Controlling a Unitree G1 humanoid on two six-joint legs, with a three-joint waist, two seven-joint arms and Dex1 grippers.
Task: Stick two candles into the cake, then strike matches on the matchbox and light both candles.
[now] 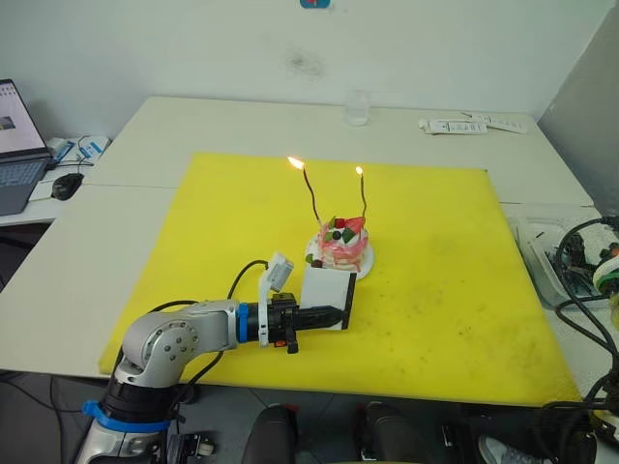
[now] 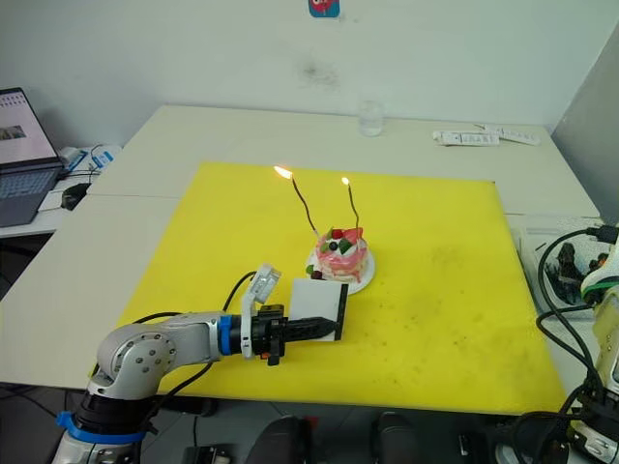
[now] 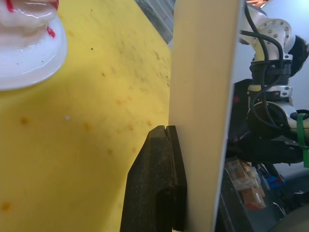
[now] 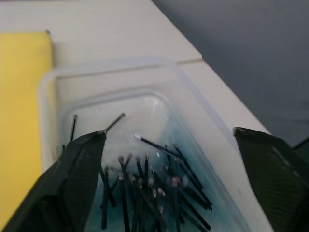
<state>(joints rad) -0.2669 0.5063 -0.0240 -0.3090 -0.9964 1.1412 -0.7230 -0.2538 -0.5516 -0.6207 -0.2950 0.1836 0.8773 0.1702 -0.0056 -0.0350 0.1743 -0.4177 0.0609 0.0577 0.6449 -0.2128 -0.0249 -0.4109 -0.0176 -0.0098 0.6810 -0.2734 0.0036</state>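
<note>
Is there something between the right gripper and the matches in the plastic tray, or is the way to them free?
Nothing visible blocks it. The right gripper hangs open directly over the clear plastic tray. The matches lie uncovered in a loose pile between its two fingers, with only air above them.

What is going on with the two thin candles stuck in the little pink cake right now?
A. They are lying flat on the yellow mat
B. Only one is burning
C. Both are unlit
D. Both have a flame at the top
D. Both candles stand upright in the cake, and each carries a small bright flame at its tip, seen from the head camera.
</note>
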